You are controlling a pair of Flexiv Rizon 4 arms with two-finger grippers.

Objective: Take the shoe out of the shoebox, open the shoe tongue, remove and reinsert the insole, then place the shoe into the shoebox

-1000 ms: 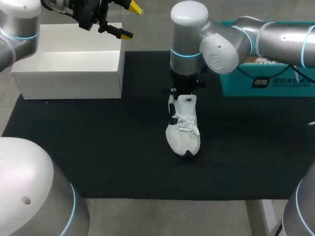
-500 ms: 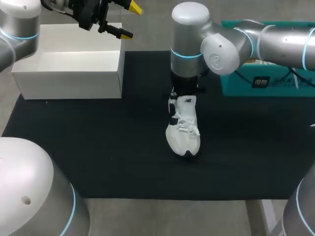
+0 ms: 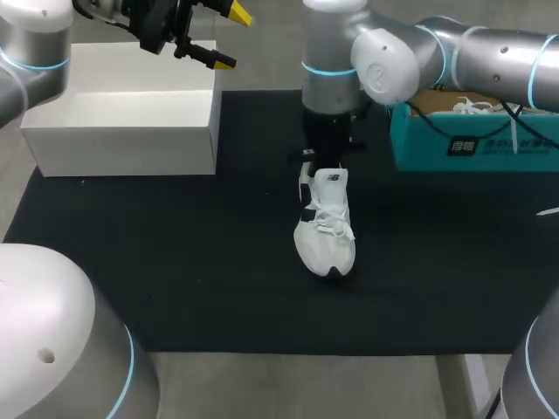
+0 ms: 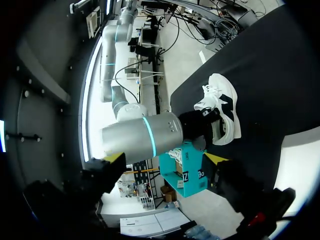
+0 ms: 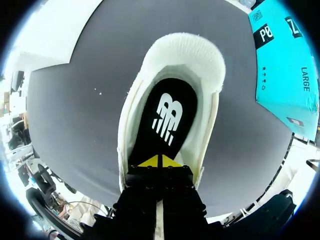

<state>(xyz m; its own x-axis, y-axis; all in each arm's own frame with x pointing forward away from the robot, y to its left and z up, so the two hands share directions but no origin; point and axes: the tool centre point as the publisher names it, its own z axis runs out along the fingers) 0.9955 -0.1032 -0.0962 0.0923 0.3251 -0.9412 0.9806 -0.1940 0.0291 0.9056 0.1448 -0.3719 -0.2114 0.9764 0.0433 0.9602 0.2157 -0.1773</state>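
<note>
Since the earlier frame the right arm (image 3: 384,65) has lifted and drawn back, uncovering more of the teal cardboard shoebox (image 3: 472,144). The right end effector (image 5: 159,161) has its tips closed together at the black insole (image 5: 165,117) inside the white lace-up trainer (image 3: 325,229). The trainer stands mid black surface (image 3: 175,262), left of the shoebox, long axis near-to-far, toe toward the robot. The left end effector (image 3: 231,37) is open above the white open box (image 3: 122,113).

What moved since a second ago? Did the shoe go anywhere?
Only my right arm moved: its wrist rose above the heel of the shoe, uncovering more of the teal shoebox. The right gripper now has its tips together inside the shoe, over the insole. I see nothing grabbed or let go. The shoe stayed put on the black mat, and the left gripper still hangs open over the white box.
</note>
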